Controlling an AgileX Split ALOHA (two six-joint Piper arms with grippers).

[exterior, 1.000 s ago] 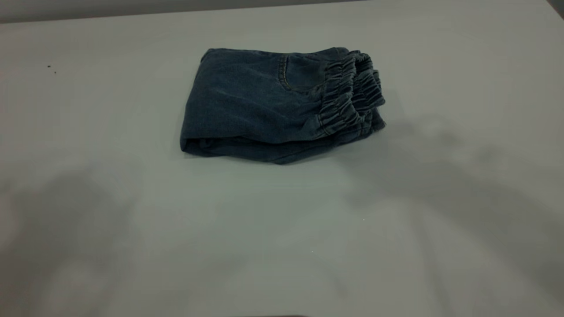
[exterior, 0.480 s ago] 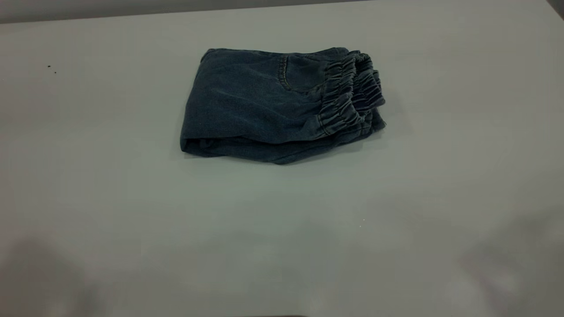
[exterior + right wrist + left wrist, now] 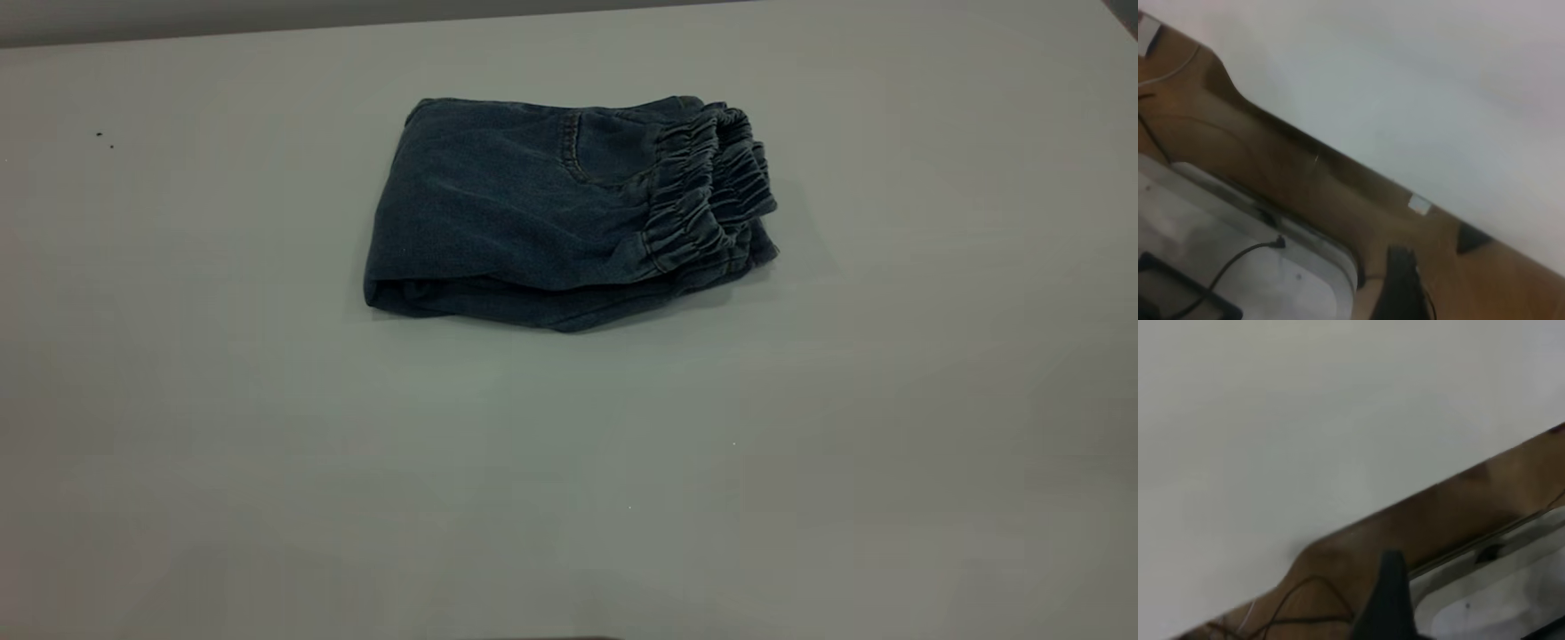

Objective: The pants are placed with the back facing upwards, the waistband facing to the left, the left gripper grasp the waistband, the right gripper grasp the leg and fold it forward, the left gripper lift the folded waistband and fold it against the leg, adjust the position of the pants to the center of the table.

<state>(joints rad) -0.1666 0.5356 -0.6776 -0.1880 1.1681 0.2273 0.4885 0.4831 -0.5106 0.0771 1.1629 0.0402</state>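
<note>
The left gripper [image 3: 1386, 600] shows only in its own wrist view, as a single dark finger over the worktop's [image 3: 569, 462] edge. Beyond that edge lie a brown wooden surface [image 3: 1451, 513], thin black cables [image 3: 1305, 600] and a pale grey base plate [image 3: 1491, 593]. With only one finger in view, I cannot tell how far this gripper is open, and nothing is seen in it. The right gripper [image 3: 1401, 287] is likewise visible only in its own wrist view, one dark finger over the brown surface past the worktop's edge, near a pale grey plate [image 3: 1238, 247] with a black cable [image 3: 1245, 257]. Its opening cannot be judged either, and it has hold of nothing visible. Neither arm appears in the exterior view.

The pants [image 3: 551, 213] lie folded into a compact bundle on the worktop, in the far half of the exterior view and near the middle from side to side. The waistband [image 3: 702, 191] is gathered in ruffles along the bundle's right end, stacked in layers. A back pocket's [image 3: 605, 147] stitched outline shows on the top layer just beside the waistband. The folded edge runs along the left end, and lower layers of denim stick out along the near side. Two tiny dark specks [image 3: 104, 139] sit on the worktop well to the left of the pants.
</note>
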